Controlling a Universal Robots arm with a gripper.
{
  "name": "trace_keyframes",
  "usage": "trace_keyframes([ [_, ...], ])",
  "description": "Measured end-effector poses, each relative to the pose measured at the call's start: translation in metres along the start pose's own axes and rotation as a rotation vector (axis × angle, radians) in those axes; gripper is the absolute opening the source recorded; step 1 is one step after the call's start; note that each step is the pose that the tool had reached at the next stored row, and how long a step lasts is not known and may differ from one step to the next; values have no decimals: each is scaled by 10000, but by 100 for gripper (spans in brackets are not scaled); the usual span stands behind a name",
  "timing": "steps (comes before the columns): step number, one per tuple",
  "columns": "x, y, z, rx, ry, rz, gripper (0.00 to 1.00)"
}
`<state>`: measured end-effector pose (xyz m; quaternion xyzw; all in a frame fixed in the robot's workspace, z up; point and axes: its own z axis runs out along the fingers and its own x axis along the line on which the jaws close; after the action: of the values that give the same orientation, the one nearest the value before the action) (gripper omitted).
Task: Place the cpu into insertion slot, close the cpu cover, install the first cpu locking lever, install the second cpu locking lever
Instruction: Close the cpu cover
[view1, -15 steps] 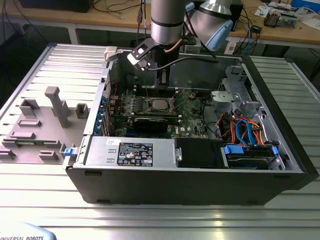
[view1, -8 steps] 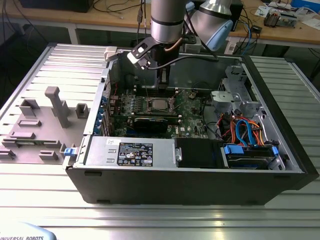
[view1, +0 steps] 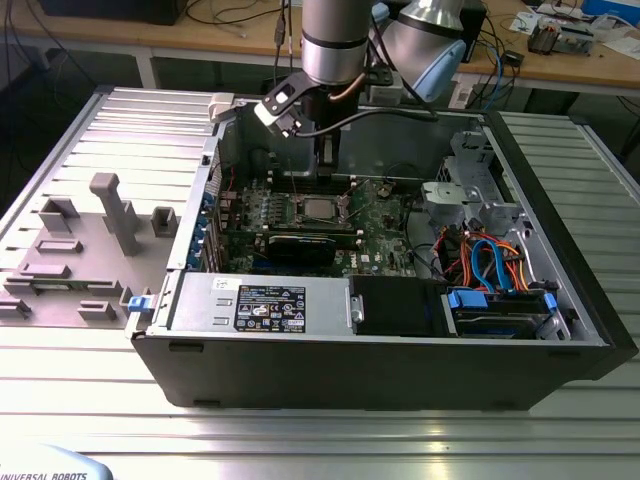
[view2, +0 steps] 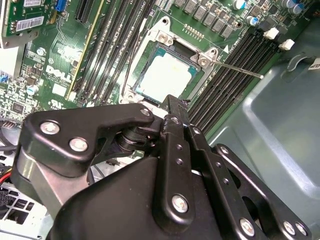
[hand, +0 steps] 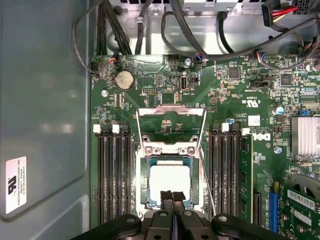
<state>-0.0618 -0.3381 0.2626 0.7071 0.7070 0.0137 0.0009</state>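
The 2 fingers (hand: 167, 196), pressed together with nothing between them, hover at the near edge of the cpu (hand: 170, 181), which lies in the insertion slot (hand: 142, 172). Beyond it the cpu cover (hand: 172, 109) stands open. With nothing clamping the chip, a sideways nudge could skew it.

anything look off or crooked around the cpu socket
Nothing damaged or askew. The cpu lies square in the insertion slot; the cpu cover is open, and a locking lever sticks out unlatched.
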Motion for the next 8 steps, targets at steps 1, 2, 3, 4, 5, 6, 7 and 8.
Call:
trace_keyframes([
  [1,0,0,-3,2,-3,0,11],
  [2,0,0,-6,3,-3,0,11],
  [3,0,0,-8,2,-3,0,11],
  [4,0,0,-12,2,-3,0,11],
  [5,0,0,-13,2,-2,0,11],
  [6,0,0,-14,1,0,0,11],
  [7,0,0,-16,2,-3,0,11],
  [8,0,0,-18,2,-2,0,11],
])
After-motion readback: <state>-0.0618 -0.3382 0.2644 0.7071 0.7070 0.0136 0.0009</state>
